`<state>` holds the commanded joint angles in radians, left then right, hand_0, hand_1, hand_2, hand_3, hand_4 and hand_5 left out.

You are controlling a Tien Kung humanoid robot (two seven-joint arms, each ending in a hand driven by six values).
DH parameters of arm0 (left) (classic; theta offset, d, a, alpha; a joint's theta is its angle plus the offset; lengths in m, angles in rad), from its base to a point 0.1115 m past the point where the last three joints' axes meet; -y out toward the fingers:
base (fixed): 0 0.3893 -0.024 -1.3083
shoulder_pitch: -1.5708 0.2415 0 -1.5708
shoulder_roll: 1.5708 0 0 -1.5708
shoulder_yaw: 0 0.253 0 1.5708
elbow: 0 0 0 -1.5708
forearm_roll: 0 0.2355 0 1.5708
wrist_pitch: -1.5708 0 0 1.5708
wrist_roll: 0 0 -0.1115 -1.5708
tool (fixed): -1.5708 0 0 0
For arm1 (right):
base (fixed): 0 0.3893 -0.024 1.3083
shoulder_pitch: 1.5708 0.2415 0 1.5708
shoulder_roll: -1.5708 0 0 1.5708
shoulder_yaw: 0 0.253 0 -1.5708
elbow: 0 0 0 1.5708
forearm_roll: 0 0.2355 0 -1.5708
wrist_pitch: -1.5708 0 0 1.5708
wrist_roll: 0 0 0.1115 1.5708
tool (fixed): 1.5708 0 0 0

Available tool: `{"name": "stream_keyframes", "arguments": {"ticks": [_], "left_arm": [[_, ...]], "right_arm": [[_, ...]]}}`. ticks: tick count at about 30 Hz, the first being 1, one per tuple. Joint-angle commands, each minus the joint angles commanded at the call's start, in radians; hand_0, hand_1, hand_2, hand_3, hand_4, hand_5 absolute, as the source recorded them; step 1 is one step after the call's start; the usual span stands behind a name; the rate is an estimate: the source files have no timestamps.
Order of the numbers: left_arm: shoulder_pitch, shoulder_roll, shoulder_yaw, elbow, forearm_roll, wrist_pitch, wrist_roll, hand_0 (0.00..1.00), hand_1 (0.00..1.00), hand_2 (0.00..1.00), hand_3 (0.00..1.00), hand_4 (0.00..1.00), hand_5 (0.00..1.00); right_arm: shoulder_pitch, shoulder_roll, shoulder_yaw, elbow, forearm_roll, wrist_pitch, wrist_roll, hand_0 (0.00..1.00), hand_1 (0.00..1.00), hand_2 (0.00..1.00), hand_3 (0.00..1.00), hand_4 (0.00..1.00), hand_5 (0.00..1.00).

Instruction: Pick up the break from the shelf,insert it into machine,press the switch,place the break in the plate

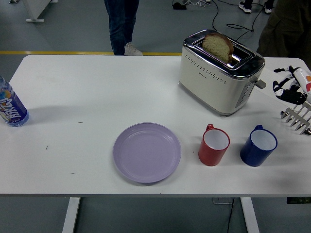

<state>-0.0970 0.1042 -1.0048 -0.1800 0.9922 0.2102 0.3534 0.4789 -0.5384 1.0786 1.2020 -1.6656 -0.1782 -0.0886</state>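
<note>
A slice of bread (pixel 218 45) stands upright in a slot of the cream and chrome toaster (pixel 218 73) at the back right, its top half sticking out. The toaster's lever (pixel 261 84) juts from its right end. My right hand (pixel 286 88) comes in from the right edge, just right of that lever and apart from it, fingers loosely spread and holding nothing. The empty lilac plate (pixel 147 152) lies near the front middle of the table. The left arm is out of view.
A metal rack (pixel 297 118) pokes in at the right edge below my hand. A red mug (pixel 214 144) and a blue mug (pixel 258 145) stand in front of the toaster. A bottle (pixel 10 104) is at the left edge. A person's legs (pixel 121 24) are beyond the table.
</note>
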Motion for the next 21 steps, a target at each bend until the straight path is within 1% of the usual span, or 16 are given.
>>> {"name": "stream_keyframes", "arguments": {"ticks": [7,21], "left_arm": [[0.000,-0.001,0.001,0.000,-0.002,0.000,0.000,0.629,0.493,0.479,0.542,0.330,0.806],[-0.002,-0.001,0.006,0.000,-0.008,0.001,0.000,0.630,0.493,0.479,0.541,0.331,0.806]], "right_arm": [[0.005,0.005,-0.020,-0.015,-0.002,0.002,-0.001,0.300,0.207,0.418,0.718,0.522,0.305],[0.020,0.020,-0.052,-0.023,-0.010,0.006,-0.006,0.298,0.203,0.417,0.716,0.525,0.309]]}}
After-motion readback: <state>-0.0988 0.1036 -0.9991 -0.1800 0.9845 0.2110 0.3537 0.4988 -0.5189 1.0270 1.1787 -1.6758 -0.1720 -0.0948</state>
